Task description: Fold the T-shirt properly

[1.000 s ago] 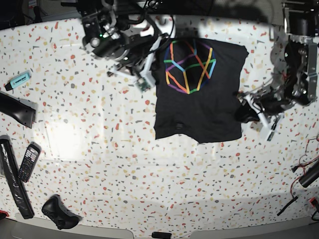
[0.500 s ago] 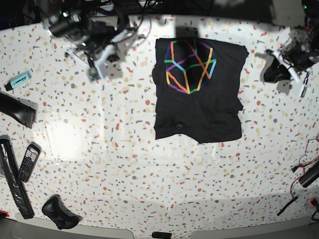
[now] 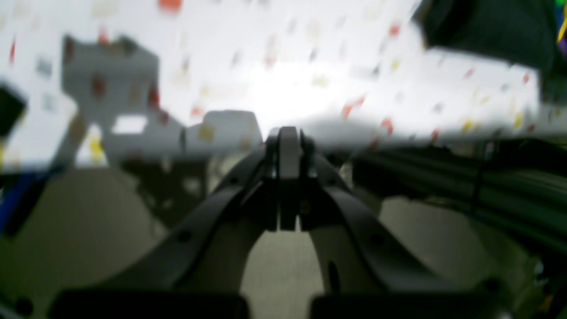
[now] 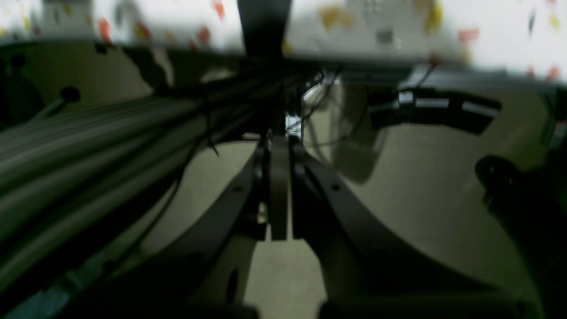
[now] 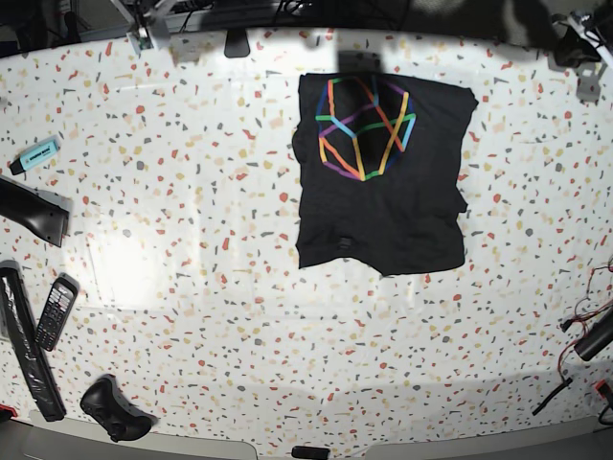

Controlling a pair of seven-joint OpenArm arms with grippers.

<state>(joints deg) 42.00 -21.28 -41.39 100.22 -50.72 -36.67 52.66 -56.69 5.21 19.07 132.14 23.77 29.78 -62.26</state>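
Note:
The black T-shirt [image 5: 381, 177] lies folded into a rough rectangle on the speckled table [image 5: 192, 240], upper middle, with its rainbow polygon print [image 5: 362, 127] facing up. Both arms are pulled back to the far corners. Only a part of the left arm [image 5: 582, 48] shows at top right and a part of the right arm [image 5: 144, 24] at top left. In the blurred left wrist view my left gripper [image 3: 283, 135] is shut and empty, with a dark edge of the T-shirt [image 3: 487, 31] far off. In the right wrist view my right gripper [image 4: 279, 146] is shut and empty.
At the table's left edge lie a light blue marker [image 5: 36, 153], a black wedge-shaped object [image 5: 34, 211], a black handset [image 5: 56, 311], a long black bar [image 5: 24, 350] and a black controller [image 5: 115, 410]. Cables [image 5: 589, 335] lie at the right edge.
Both arms have drawn away from the T-shirt's sides, up and outwards to the far corners. The T-shirt has not moved.

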